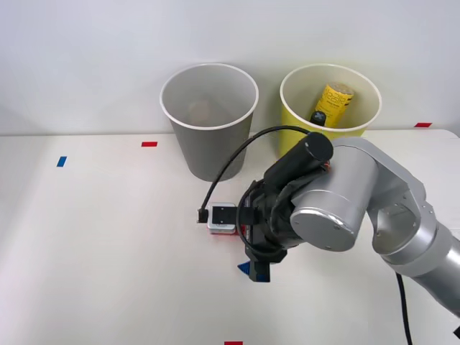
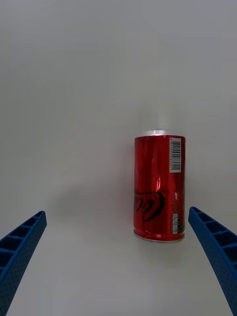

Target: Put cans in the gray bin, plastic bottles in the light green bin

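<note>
Blue ribbed fingers (image 2: 22,247) of the right end effector (image 2: 118,256) stand wide apart at either side of the wrist view, nothing between them yet; beyond them the small red drink can with silver metal ends (image 2: 159,186) lies on its side on the white surface (image 2: 74,98), closer to one finger than the other, so the grasp probably needs a slight sideways correction before closing; in the front view the right end effector (image 1: 253,269) hangs low over the surface with the can (image 1: 221,231) peeking out just past the wrist hardware; the tall tapered gray bin with a white rim (image 1: 209,118) stands behind it, near, its mouth open; beside it, just apart, the yellow-green bin of the same shape (image 1: 330,108) already holds the yellow-labelled plastic bottle with a dark cap (image 1: 330,104), leaning inside; bare surface surrounds the can on every side, leaving free room to descend and lift; the gray rim is the one edge to clear when carrying over.
</note>
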